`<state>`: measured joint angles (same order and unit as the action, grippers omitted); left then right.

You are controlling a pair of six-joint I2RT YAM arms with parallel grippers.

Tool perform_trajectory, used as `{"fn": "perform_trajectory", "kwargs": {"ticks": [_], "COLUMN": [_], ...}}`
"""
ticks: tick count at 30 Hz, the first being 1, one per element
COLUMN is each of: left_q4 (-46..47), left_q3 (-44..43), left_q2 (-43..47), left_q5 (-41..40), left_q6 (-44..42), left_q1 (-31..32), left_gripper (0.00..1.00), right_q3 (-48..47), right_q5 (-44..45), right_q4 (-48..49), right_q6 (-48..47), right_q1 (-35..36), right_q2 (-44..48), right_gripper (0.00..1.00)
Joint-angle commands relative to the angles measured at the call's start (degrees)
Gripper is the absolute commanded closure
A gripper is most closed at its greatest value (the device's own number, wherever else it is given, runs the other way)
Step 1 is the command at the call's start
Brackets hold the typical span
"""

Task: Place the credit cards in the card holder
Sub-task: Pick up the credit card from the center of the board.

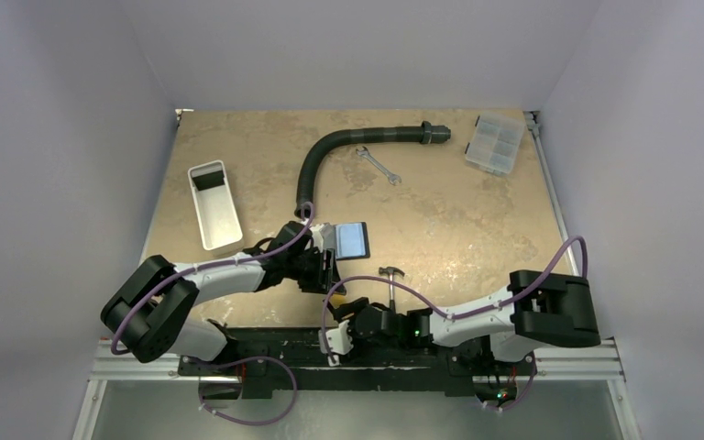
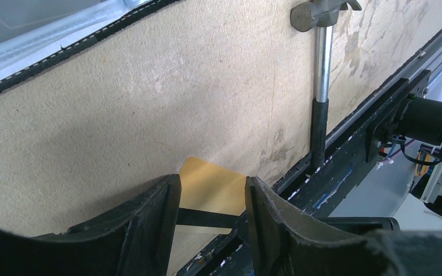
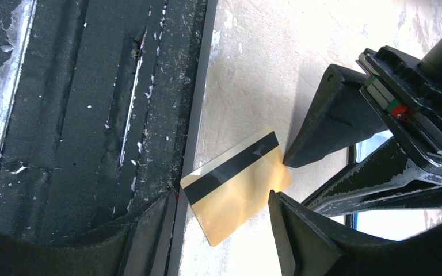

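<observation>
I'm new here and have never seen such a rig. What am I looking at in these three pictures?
The machine is a left arm and a right arm at the near edge of a table. The wide picture looks down from above; the others come from a camera on each wrist. On the table: white tray, black hose, wrench, clear box, hammer, open card holder. The left gripper straddles a gold card; whether it grips is unclear. The right gripper is open, empty.

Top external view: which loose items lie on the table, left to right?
Order: white tray → card holder → hammer → clear compartment box. I left out the corrugated hose and the wrench because they overlap several of these sideways.
</observation>
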<state>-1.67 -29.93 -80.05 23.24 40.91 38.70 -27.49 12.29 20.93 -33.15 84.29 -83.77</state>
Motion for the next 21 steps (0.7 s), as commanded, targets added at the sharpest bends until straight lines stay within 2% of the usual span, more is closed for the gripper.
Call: {"fn": "perform_trajectory", "kwargs": {"ticks": [1, 13, 21], "left_q4": [-1.77, -1.42, -1.02], "left_q3": [2.01, 2.14, 2.48], "left_q2": [-1.51, -2.13, -2.13], "left_q5": [-2.63, -2.02, -1.63], "left_q6": [-1.50, -1.29, -1.09], "left_q1": [0.28, 0.24, 0.24], "left_gripper": [0.51, 0.51, 0.51], "right_q3": [-2.41, -2.68, -2.41], "right_q5": [0.51, 4.87, 9.75], "right_q4": [1.14, 4.92, 8.74], "right_q6": [-2.45, -4.82, -4.84], "right_q1": [0.35, 1.81, 2.00], "right_q2": [-0.80, -4.82, -4.51], "right_gripper": [0.32, 0.35, 0.46]}}
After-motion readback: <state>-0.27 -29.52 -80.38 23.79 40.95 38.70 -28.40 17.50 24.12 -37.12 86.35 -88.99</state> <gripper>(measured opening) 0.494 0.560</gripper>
